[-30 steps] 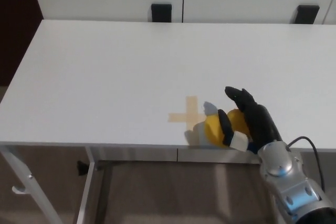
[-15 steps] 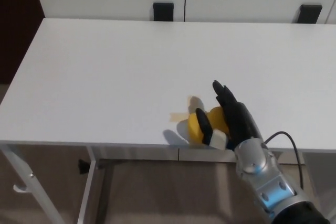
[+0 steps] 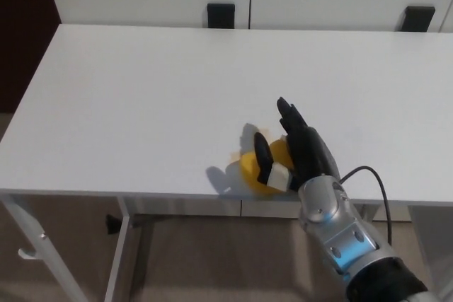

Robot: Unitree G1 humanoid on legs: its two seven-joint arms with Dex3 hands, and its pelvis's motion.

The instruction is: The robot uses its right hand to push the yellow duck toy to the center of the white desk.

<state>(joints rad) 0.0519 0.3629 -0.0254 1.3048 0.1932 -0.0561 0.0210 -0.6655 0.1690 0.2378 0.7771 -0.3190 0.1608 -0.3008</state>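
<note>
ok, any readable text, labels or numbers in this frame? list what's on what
None readable. The white desk, yellow duck toy and right robot hand show no writing. The tan tape mark beside the duck is mostly covered and carries no text.

- Right hand [image 3: 294, 148] has moved left along the near edge of the desk [image 3: 141, 90], from right of the tape cross to over it.
- Duck [image 3: 263, 168] has gone left with it, pressed against the palm, thumb across its front.
- Tape cross, plain to see a second ago, is now almost wholly covered by the duck and its shadow.
- Forearm has swung in; more of the silver wrist shows, angled up from lower right.
</note>
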